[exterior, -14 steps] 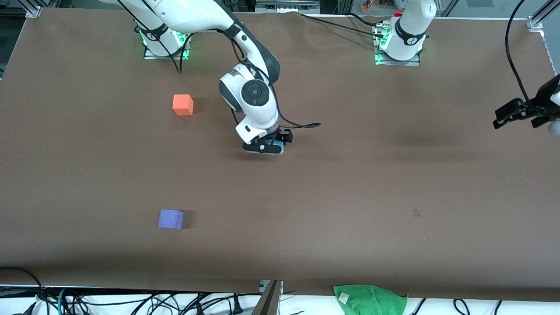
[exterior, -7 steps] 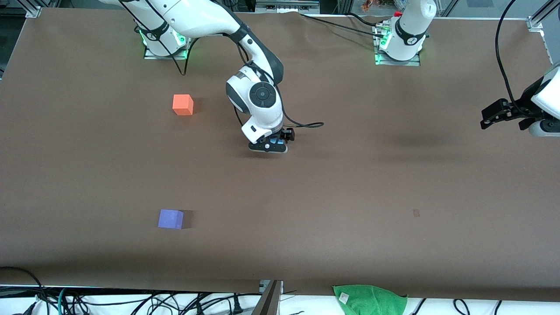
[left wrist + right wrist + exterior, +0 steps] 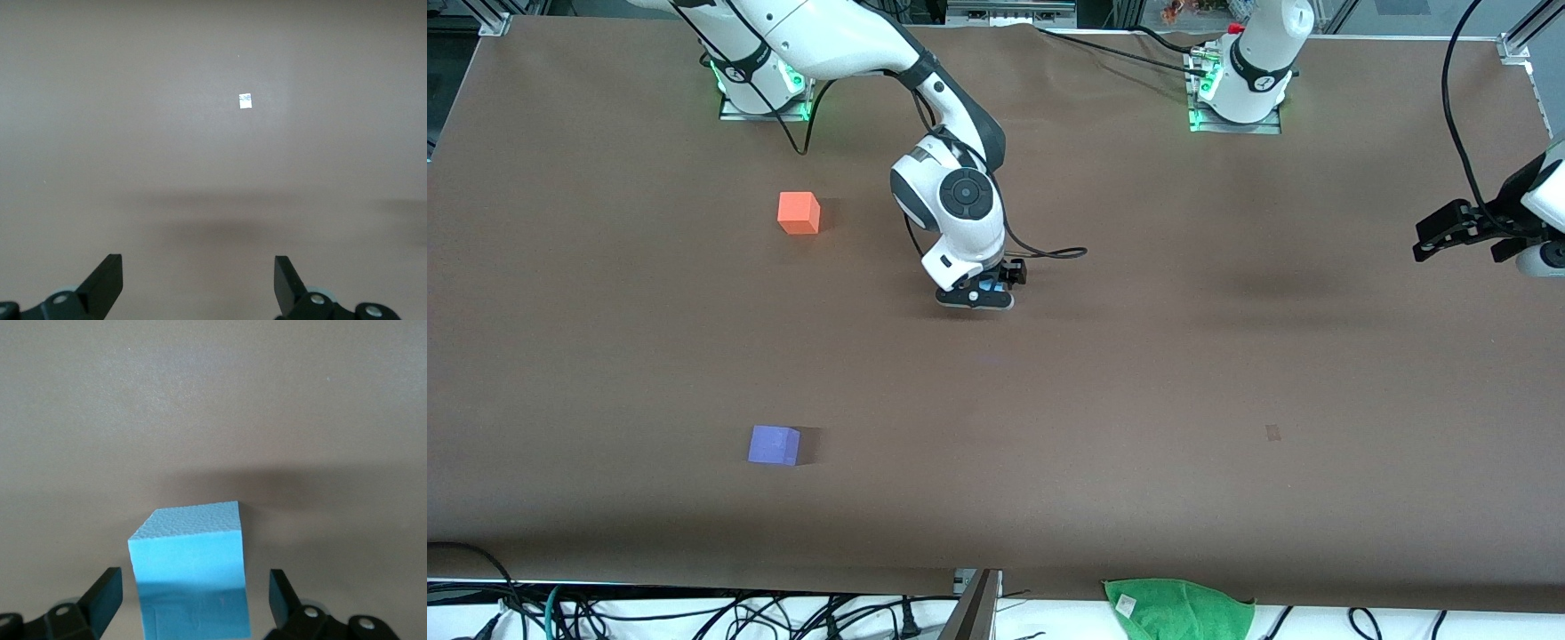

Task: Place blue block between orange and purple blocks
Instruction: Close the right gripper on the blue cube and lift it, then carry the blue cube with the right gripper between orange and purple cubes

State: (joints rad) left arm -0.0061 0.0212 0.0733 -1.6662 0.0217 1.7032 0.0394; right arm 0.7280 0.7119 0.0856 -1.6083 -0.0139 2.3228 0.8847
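The blue block (image 3: 190, 587) sits on the brown table (image 3: 1138, 373) near its middle. It stands between the fingers of my right gripper (image 3: 193, 587), with a gap on each side. In the front view only a sliver of the blue block (image 3: 985, 286) shows under the right gripper (image 3: 975, 296), which is open. The orange block (image 3: 799, 212) lies toward the right arm's end, near the bases. The purple block (image 3: 774, 444) lies nearer to the front camera than the orange block. My left gripper (image 3: 1449, 233) hangs open and empty over the left arm's end of the table, also shown in the left wrist view (image 3: 198, 273).
A green cloth (image 3: 1178, 609) lies past the table's front edge. Cables (image 3: 694, 613) run along that edge. A small dark mark (image 3: 1272, 433) is on the table, and a white speck (image 3: 245, 101) shows under the left gripper.
My right gripper has shifted slightly toward the left arm's end and settled lower around the blue block. The left gripper swung a little in and back. The blocks have not moved.
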